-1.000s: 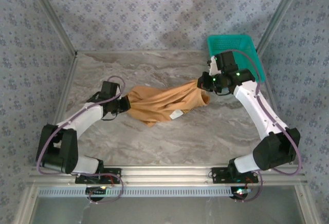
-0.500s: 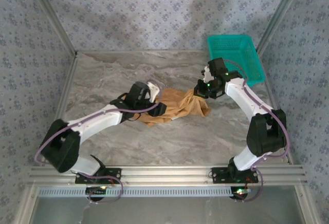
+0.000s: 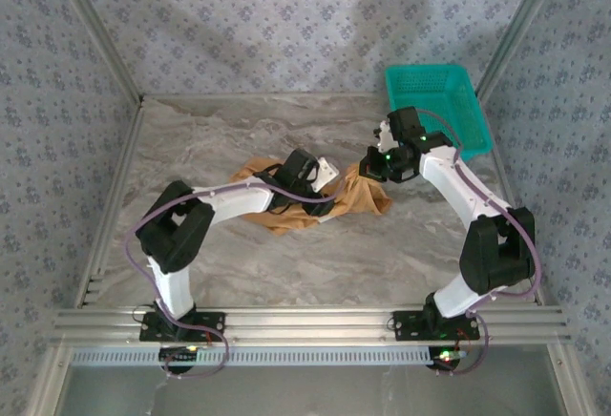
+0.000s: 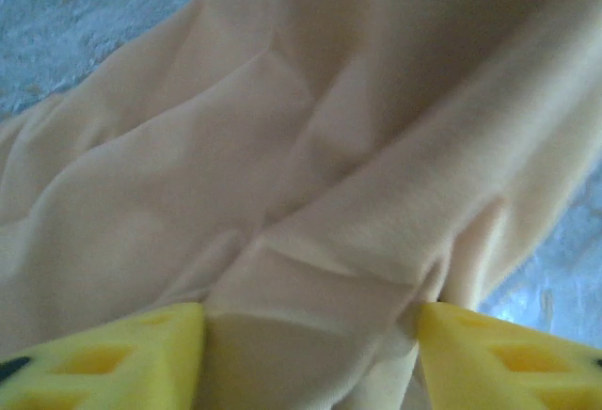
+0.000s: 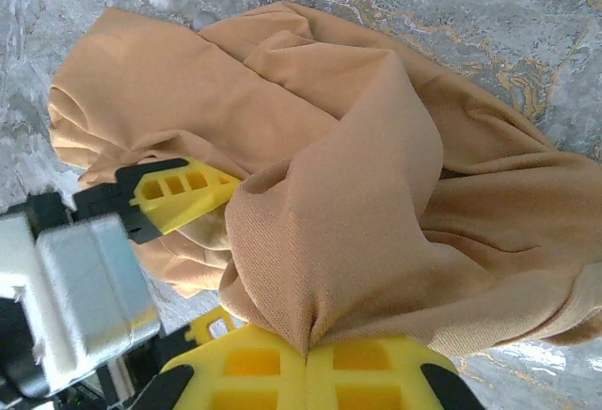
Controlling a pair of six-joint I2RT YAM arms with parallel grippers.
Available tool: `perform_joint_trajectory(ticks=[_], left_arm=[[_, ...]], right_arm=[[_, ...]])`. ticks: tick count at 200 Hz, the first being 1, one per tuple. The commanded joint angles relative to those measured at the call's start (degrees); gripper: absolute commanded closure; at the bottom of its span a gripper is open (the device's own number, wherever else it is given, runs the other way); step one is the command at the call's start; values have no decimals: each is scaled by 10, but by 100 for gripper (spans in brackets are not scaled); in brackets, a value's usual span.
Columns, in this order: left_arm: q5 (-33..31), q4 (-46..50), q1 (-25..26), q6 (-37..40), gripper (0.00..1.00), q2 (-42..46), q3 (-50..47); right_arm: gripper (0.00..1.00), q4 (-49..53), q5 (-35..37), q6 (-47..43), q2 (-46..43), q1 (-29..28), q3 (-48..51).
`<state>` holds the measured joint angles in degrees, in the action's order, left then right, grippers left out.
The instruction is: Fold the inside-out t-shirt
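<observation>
While the right gripper [image 5: 306,355] clamps the t-shirt [image 5: 329,175], the left gripper [image 4: 310,327] straddles it half open

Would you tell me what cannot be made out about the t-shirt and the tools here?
Top external: the left arm covers the middle of the t-shirt.
Left wrist: blurred cloth; which part lies inside the left tool is unclear.
Right wrist: the right tool, shut on a fold, is cut by the bottom edge.
</observation>
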<state>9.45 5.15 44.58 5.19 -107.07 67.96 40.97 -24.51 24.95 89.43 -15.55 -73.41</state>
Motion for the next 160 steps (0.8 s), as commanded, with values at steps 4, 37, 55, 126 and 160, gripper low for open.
perform_joint_trajectory(ticks=[4, 37, 55, 126, 160], left_arm=[[-2, 35, -16, 12, 80, -19, 28], [-5, 102, -45, -19, 100, 15, 67], [-2, 116, -53, -39, 100, 59, 73], [59, 46, -79, -139, 100, 97, 27], [76, 32, -104, -178, 100, 79, 18]], right_arm=[[100, 14, -11, -12, -18, 4, -4], [100, 29, 17, -24, -17, 10, 0], [100, 38, 52, -33, -4, 11, -1], [100, 19, 112, -40, 166, 9, -122], [77, 53, 143, -35, 205, -1, -172]])
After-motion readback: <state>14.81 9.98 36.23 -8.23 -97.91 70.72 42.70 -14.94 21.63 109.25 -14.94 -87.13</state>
